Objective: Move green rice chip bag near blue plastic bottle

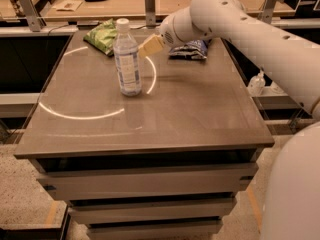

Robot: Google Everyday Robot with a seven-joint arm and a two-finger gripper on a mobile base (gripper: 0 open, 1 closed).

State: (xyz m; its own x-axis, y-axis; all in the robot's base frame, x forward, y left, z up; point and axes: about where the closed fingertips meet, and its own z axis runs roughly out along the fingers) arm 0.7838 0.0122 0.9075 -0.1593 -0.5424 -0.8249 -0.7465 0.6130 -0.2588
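Note:
The green rice chip bag (103, 36) lies at the far left of the table top, behind the blue plastic bottle (126, 59), which stands upright with a white cap and pale label. My gripper (149, 48) reaches in from the right on a white arm. Its tan fingers hang above the table just right of the bottle's top and right of the bag, touching neither. It holds nothing that I can see.
A dark blue chip bag (190, 49) lies at the far right of the grey table (190, 114). A wooden counter (125, 1) runs behind. Small clear pump bottles (257, 83) stand on a lower shelf at the right.

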